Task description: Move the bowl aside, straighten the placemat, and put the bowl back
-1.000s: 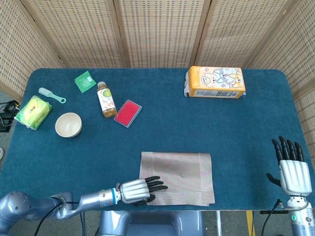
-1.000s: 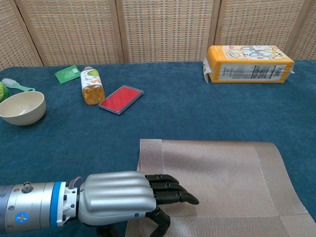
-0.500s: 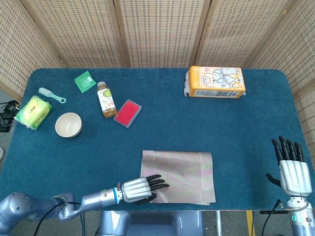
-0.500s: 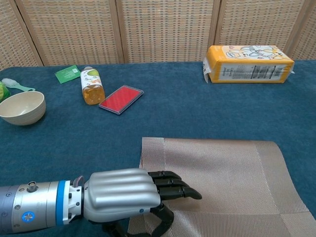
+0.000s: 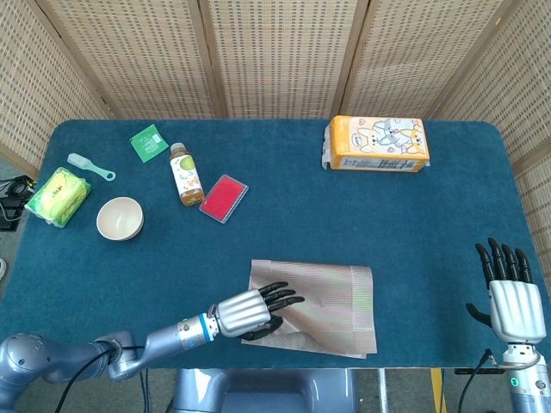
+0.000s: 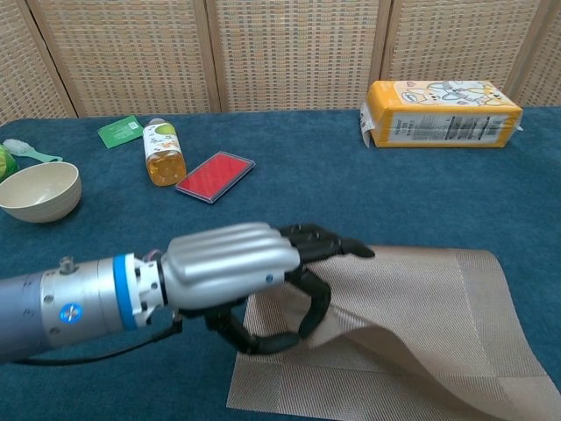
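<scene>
Blue table [image 5: 430, 224], placemat [image 6: 421, 324] corner raised, rumpled

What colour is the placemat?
Beige-tan woven placemat, seen best in the chest view.

Both views are bright and evenly lit from above, with only soft, short shadows. The left hand [image 6: 230, 263] carries pale sheen on its metal back and throws a faint shadow onto the placemat [image 6: 421, 324]. Focus is sharp throughout; fine moiré ripples the woven screens [image 5: 275, 52].

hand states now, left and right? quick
Left hand: holding the placemat, its left part lifted off the table.
Right hand: open, fingers spread, holding nothing.
</scene>
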